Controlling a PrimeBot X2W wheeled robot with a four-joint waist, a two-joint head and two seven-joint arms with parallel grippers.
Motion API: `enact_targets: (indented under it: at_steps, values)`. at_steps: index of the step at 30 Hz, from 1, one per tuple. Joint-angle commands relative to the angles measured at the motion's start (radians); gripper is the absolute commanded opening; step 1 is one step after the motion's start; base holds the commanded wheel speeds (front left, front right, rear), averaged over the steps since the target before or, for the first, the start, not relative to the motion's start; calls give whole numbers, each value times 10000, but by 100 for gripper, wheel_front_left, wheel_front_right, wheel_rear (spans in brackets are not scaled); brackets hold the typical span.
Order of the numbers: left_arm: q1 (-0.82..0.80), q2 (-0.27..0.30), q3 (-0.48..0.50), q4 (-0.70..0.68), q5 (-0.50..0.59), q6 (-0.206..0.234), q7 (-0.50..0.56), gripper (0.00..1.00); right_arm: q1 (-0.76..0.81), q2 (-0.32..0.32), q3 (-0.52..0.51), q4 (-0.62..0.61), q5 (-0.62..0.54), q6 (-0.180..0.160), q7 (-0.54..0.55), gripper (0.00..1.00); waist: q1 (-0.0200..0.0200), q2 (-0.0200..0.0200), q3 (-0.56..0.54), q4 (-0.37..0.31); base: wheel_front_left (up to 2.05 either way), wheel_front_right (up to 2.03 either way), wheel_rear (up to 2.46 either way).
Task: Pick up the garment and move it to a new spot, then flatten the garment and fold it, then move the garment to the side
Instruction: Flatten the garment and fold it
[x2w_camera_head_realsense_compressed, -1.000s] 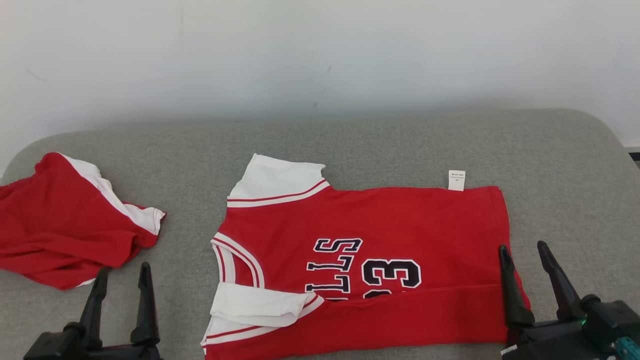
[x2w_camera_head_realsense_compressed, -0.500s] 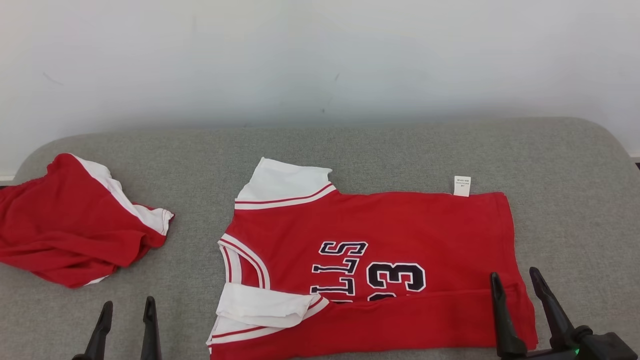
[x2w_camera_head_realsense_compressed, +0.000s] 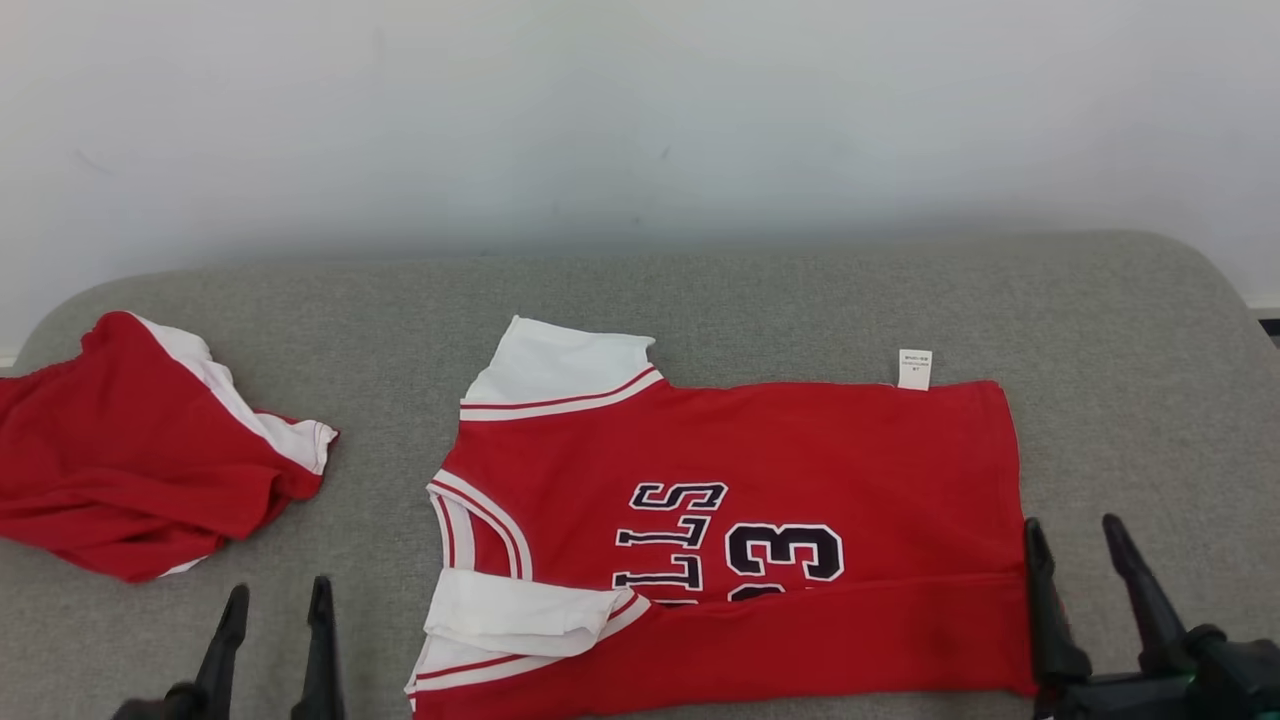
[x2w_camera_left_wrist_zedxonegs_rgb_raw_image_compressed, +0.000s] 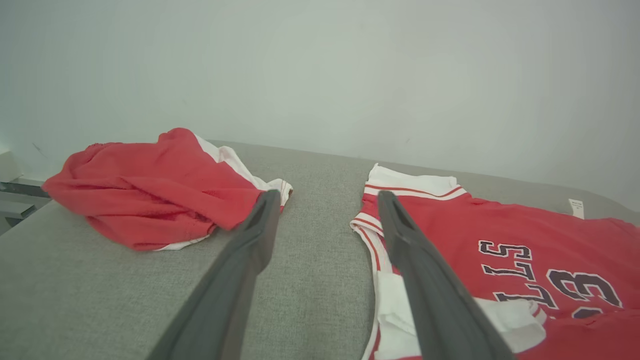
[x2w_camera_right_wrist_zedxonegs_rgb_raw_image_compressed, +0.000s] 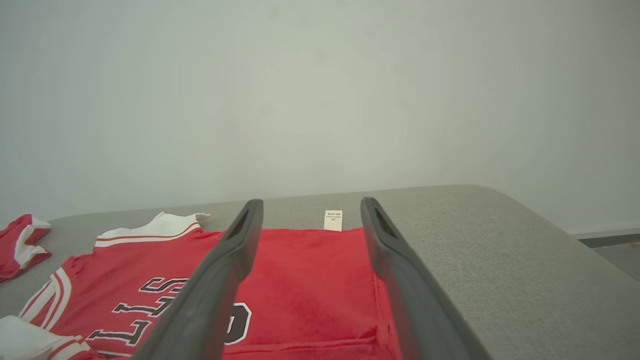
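Grey cushion (x2w_camera_head_realsense_compressed: 1130, 330) stretching wide right of jersey (x2w_camera_head_realsense_compressed: 800, 440) hem, left hand (x2w_camera_head_realsense_compressed: 279, 587) spread, right hand (x2w_camera_head_realsense_compressed: 1071, 523) spread at hem edge

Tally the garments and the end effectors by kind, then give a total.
Red-and-white garments: 2, the flat jersey and the crumpled garment on its left.
End effectors: 2, the left end effector and the right end effector, both open.
Total: 4.

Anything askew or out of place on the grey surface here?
The jersey lies flat, near edge folded over its lettering. Its near sleeve is bunched, and a second red garment sits crumpled at the left.
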Motion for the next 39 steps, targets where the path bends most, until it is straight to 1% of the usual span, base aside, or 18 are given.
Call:
enact_targets:
  at_steps: [1, 6, 9, 15, 20, 25, 26, 27, 30, 37, 39]
  values:
    - [-286, -6, -48, 69, -21, -47, -2, 100, -150, -127, -106, 111, 69, -23, -45, 100, 0, 0, 69, -64, 0, 0, 0]
    - [-1615, 438, -450, 692, -204, -119, -3, 100, -1108, -625, -249, 706, 207, -23, 25, 100, 0, 0, 600, -268, 0, 0, 0]
    - [-2814, 930, -859, 1141, -287, -140, 144, 100, -1996, -915, -102, 1076, 363, -23, 357, 100, 0, 0, 1152, -468, 0, 0, 0]
    - [-5474, 2171, -2176, 1851, -907, -130, 912, 100, -4044, -1648, 388, 1949, 863, -23, 1247, 100, 0, 0, 2499, -855, 0, 0, 0]
    - [-7650, 2833, -3265, 2846, -1615, -133, 1407, 100, -5734, -2013, 652, 2821, 1289, -23, 2027, 100, 0, 0, 3410, -1045, 0, 0, 0]
    - [-9381, 3165, -4232, 4070, -2516, -134, 2002, 100, -7127, -2188, 1161, 3763, 1689, -23, 2985, 100, 0, 0, 4076, -1257, 0, 0, 0]
    - [-9381, 3165, -4232, 4070, -2516, -134, 2002, 100, -7127, -2188, 1161, 3763, 1689, -23, 2985, 100, 0, 0, 4076, -1257, 0, 0, 0]
    - [-9994, 3366, -4585, 4563, -2801, -135, 2221, 100, -7711, -2200, 1422, 4037, 1905, -23, 3315, 100, 0, 0, 4295, -1352, 0, 0, 0]
    - [-10695, 3536, -5235, 5228, -3102, -135, 2568, 100, -8320, -2248, 1721, 4597, 1987, -23, 3804, 100, 0, 0, 4552, -1502, 0, 0, 0]
    - [-11786, 3643, -6402, 6368, -3811, -136, 3021, 100, -9238, -1980, 2313, 5591, 2207, -23, 4470, 100, 0, 0, 4897, -1685, 0, 0, 0]
    - [-12053, 3752, -6701, 6650, -3993, -136, 3172, 100, -9442, -1877, 2455, 5766, 2337, -23, 4553, 100, 0, 0, 5014, -1740, 0, 0, 0]
